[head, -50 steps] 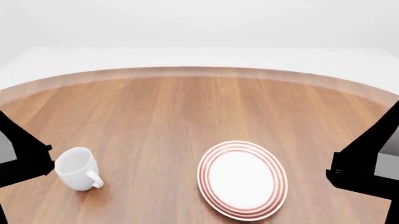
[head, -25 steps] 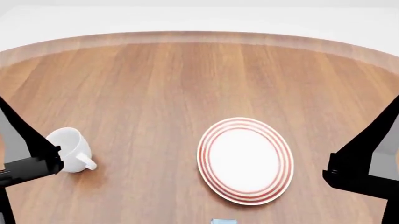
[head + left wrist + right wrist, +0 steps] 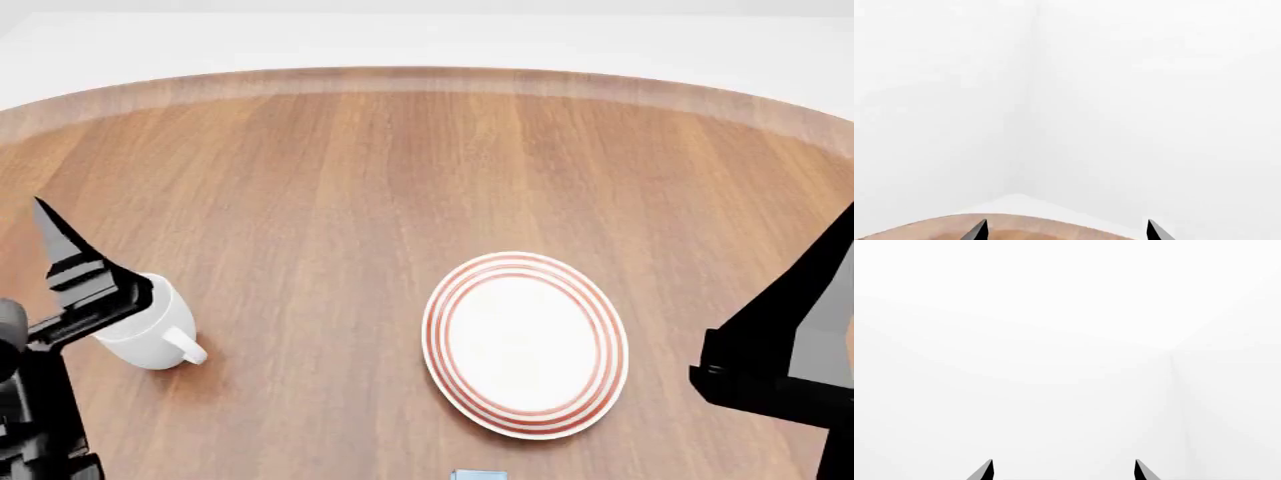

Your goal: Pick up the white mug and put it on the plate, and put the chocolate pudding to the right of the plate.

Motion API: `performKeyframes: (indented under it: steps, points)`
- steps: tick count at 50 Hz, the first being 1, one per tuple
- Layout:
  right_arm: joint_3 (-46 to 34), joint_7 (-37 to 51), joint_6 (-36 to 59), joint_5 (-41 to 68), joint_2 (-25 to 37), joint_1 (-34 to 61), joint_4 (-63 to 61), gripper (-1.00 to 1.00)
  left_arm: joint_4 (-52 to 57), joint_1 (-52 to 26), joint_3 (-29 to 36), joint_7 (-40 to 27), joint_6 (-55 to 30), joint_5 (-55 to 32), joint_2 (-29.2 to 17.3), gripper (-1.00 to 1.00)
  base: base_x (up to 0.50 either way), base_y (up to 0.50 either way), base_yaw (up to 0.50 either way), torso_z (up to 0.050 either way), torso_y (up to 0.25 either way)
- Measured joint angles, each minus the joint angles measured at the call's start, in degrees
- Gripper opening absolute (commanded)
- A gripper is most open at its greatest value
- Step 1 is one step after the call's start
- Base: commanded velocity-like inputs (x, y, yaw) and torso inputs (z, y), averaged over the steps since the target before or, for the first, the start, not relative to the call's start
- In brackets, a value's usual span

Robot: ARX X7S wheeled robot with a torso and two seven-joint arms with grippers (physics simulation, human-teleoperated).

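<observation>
Jaws spread on both grippers, wrist views showing tips well apart with nothing between. Left gripper [image 3: 80,275] has come down beside the white mug [image 3: 150,325] since half a second ago, so the grasp looks near. Plate [image 3: 525,345] sits empty, well apart; chocolate pudding [image 3: 477,474] barely peeks at the near edge.

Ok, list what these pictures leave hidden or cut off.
- Pudding: head view, only a sliver at the bottom edge; no lettering legible.
- Mug: head view, its far side covered by the left arm; contact cannot be told.
- Left gripper: left wrist view, only two fingertips above the bottom edge, nothing between them.
- Right gripper: right wrist view, likewise; faces blank wall.
- Plate: absent from both wrist views.
</observation>
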Motion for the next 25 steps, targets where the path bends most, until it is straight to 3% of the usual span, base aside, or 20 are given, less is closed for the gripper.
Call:
performKeyframes:
  steps: [11, 25]
  points:
    - [-0.2, 0.2, 0.0, 0.3, 0.3, -0.1, -0.1, 1.00, -1.0, -9.7, 0.8, -7.4, -20.6, -5.0, 2.9, 1.00, 0.00, 0.00, 0.00, 0.000, 0.000]
    - [-0.4, 0.6, -0.1, 0.6, 0.5, -0.2, -0.1, 1.00, -2.9, -17.2, 5.2, -15.4, -36.9, -7.0, 6.6, 1.00, 0.00, 0.00, 0.00, 0.000, 0.000]
